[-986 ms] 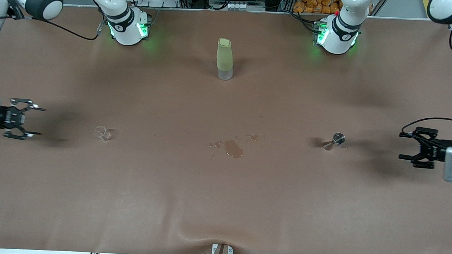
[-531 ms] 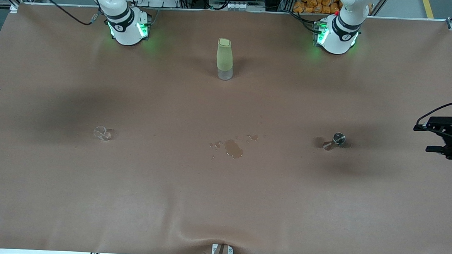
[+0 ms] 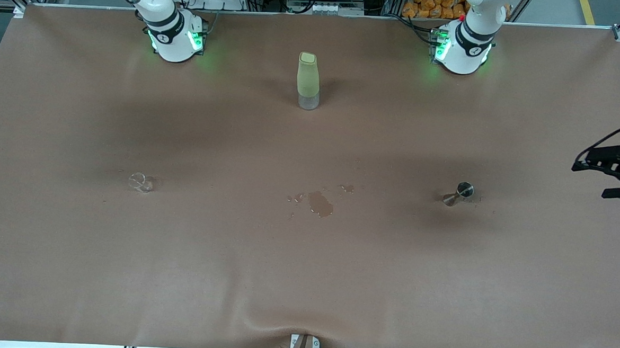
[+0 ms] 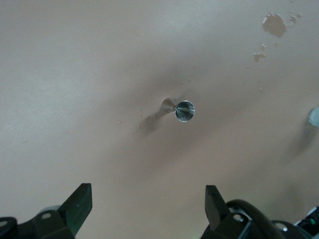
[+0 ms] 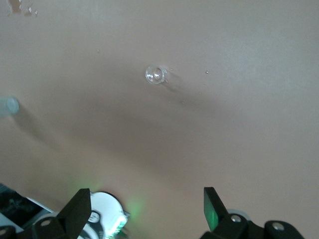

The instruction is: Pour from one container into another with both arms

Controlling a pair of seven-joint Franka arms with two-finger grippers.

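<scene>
A: Where's the stuff they pour with?

B: Small metal jigger (image 3: 460, 193) stands on the counter (image 3: 304, 280) toward the left arm's end. A tiny glass cup (image 3: 141, 182) is toward the right arm's end, approx. level with it. The wet patch (image 3: 320, 203) lies between them. The green bottle (image 3: 308, 81) is farther from the front camera, between the two bases.

A: And the arms?

B: Both up and off to the ends, nothing held. Left pincer (image 4: 147, 199) hangs over its end of the counter, fingers wide apart, looking down on the jigger. Right pincer (image 5: 145, 204) is over its own end, fingers apart too, w/ the glass below.

A: Tricky to grab?

B: I'd say so. The jigger is prob. light, stiff and slick steel, and narrow at the waist, so take it there w/ the pads square. The glass looks light, hard and breakable, and it's hard to see. Grip it across the wall, low, and gently. Both are top-light and could tip if nudged.
</scene>
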